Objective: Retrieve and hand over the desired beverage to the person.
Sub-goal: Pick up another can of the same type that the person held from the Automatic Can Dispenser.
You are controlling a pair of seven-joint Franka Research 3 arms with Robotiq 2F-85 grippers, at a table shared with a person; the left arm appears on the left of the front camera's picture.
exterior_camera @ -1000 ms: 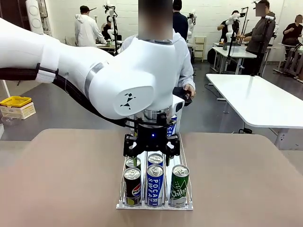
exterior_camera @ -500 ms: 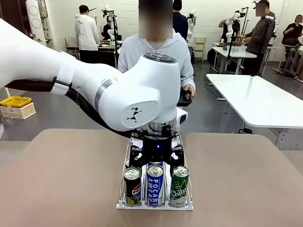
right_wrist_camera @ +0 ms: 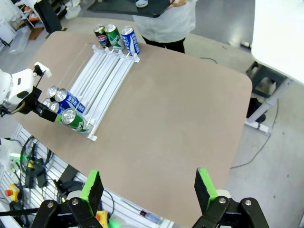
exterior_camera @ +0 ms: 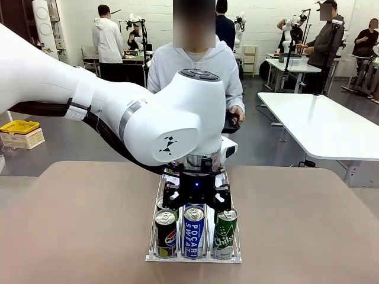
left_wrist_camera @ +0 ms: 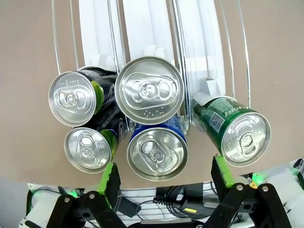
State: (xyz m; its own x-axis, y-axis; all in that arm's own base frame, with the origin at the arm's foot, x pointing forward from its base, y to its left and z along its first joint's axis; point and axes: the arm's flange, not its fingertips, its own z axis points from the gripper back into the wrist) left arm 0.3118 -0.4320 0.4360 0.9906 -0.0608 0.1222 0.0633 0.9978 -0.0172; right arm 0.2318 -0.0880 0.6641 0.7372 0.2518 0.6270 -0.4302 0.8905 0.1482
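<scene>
A white wire rack (exterior_camera: 193,258) holds cans in three lanes: a black Pepsi can (exterior_camera: 165,234), a blue Pocari Sweat can (exterior_camera: 193,231) and a green Chilsung can (exterior_camera: 224,232) at the near end. My left gripper (exterior_camera: 196,198) hangs open just above and behind them. In the left wrist view its fingers (left_wrist_camera: 110,176) stand on either side of the blue can (left_wrist_camera: 156,152), apart from it and holding nothing. The person (exterior_camera: 195,65) in a white hooded jacket stands at the far side. My right gripper (right_wrist_camera: 148,185) is open and empty, high above the table.
Three more cans (right_wrist_camera: 116,37) stand at the rack's far end near the person, who holds a dark tray (right_wrist_camera: 142,7). A second row of cans (left_wrist_camera: 149,90) sits right behind the front ones. The brown tabletop (right_wrist_camera: 180,109) is bare to the right of the rack.
My left gripper has come down and moved toward the near end of the rack, from over the second row to just above the front cans. Its jaws have stayed open.
</scene>
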